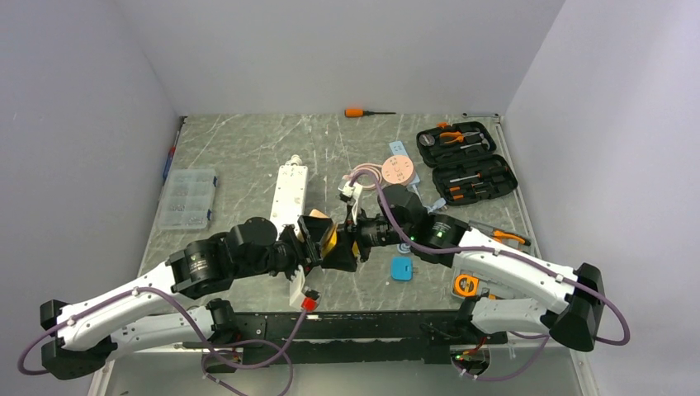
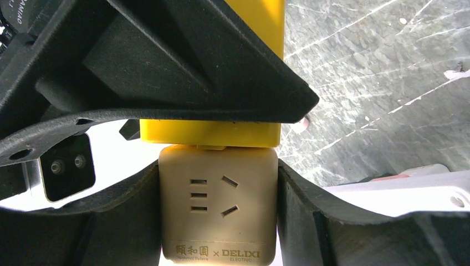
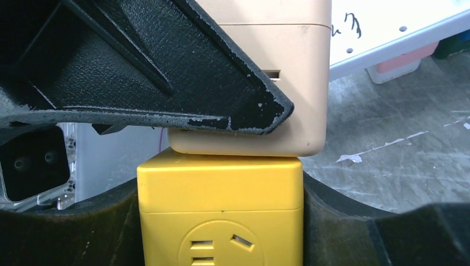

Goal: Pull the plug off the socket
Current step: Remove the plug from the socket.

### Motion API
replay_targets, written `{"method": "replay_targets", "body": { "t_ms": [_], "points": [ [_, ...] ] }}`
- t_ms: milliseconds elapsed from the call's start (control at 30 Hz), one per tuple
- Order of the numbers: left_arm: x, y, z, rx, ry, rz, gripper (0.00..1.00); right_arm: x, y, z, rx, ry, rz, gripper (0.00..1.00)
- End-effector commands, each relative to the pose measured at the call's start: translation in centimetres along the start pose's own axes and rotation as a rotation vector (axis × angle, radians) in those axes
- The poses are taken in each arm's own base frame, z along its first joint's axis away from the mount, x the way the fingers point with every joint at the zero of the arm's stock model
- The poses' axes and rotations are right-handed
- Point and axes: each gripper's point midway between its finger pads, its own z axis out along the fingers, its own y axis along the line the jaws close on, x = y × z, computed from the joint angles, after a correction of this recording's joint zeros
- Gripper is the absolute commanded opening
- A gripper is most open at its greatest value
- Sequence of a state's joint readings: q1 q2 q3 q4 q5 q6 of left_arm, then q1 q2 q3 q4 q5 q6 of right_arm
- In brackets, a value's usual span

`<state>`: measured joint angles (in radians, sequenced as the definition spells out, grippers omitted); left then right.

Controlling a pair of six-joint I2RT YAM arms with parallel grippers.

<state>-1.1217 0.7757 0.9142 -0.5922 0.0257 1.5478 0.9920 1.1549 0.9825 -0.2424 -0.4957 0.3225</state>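
Grey table [image 1: 248, 148]: white power strip [image 1: 290, 191] lies left of centre, apart from both arms. Left jaws clamped tight on beige outlet cube [image 2: 218, 205]; right jaws clamped tight on yellow outlet cube [image 3: 220, 205]. Cubes pressed face to face between the arms, table's near middle.

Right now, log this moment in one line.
left gripper: shut on beige cube adapter | right gripper: shut on yellow cube adapter | adapters: joined

Left arm [image 1: 132, 301], right arm [image 1: 512, 268] inward, jaws clamped.
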Motion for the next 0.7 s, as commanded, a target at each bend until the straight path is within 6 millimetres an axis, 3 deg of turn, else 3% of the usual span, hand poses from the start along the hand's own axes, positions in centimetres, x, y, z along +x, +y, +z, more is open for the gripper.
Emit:
{"method": "replay_targets", "body": {
  "t_ms": [0,100,200,300,667],
  "points": [
    [4.1,0.1,-1.9,0.006,0.215,0.048,0.00,2.2,1.3,-2.4,-0.001,0.054,0.107,0.00],
    [5.4,-0.3,-1.9,0.037,0.276,0.059,0.00,2.5,0.8,-2.6,0.033,0.051,0.133,0.00],
    [5.5,0.2,-2.3,0.016,0.281,0.036,0.00,3.1,0.5,-2.8,0.056,0.052,0.158,0.00],
    [6.0,-0.6,-2.6,0.035,0.304,0.046,0.00,3.6,0.4,-3.1,0.068,0.056,0.176,0.00],
    [7.1,-2.3,-3.5,0.055,0.333,0.009,0.00,4.5,1.4,-5.6,0.067,0.044,0.148,0.00]
  ]
}}
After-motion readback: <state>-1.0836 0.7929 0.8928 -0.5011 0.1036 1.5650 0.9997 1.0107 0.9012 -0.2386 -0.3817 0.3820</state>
